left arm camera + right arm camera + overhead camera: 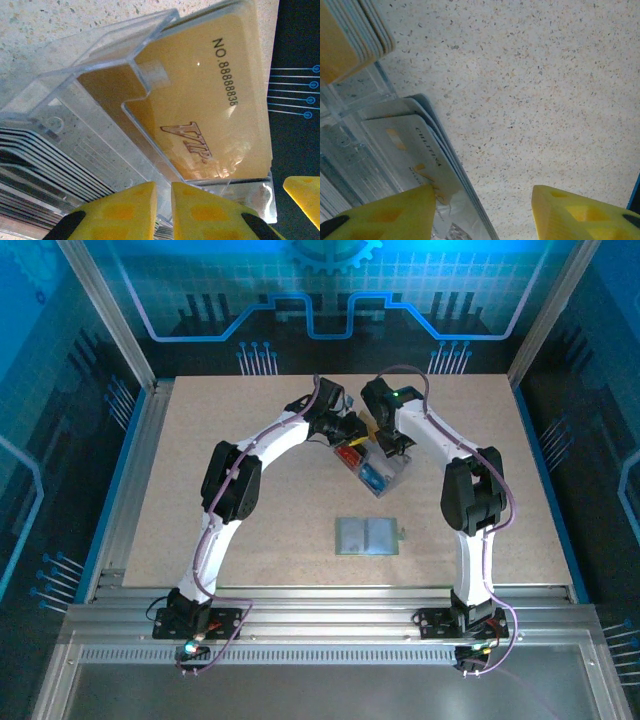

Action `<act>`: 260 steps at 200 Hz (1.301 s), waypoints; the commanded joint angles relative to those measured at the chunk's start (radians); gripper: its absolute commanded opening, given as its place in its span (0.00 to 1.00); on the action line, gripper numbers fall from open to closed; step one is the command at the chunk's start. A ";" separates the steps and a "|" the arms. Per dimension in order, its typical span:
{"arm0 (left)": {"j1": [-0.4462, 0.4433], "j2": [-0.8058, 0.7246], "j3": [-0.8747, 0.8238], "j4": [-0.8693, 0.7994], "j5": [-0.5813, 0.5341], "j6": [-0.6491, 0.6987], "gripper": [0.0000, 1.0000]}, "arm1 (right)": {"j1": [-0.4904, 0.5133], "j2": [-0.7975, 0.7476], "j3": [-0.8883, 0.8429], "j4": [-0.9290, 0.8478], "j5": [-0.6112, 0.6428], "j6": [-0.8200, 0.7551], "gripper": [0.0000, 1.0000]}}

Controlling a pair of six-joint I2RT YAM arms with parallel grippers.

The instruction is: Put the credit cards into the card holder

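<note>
Yellow-fingered, the left end effector (pixel 163 192) is pinched together on a wall of the clear tray (pixel 100 60). It sits just beside a gold card (pixel 200 100) marked VIP that stands in its compartment. The tray holds red and blue credit cards (pixel 372 476) and rests mid-counter (pixel 290 510). The right end effector (pixel 484 192) has its fingers apart, one touching the pale cards (pixel 420 150) and the other over bare counter. The green card holder (pixel 368 536) lies open and flat nearer the arm bases, apart from the tray.
</note>
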 commanded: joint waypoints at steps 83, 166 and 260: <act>0.016 0.015 -0.058 -0.099 -0.031 0.037 0.18 | -0.005 -0.022 0.046 -0.020 0.044 -0.020 0.41; 0.019 0.009 -0.076 -0.088 -0.030 0.032 0.18 | -0.002 -0.019 0.060 -0.026 0.047 -0.027 0.33; 0.022 0.007 -0.084 -0.083 -0.028 0.031 0.18 | 0.006 -0.022 0.072 -0.038 0.053 -0.033 0.26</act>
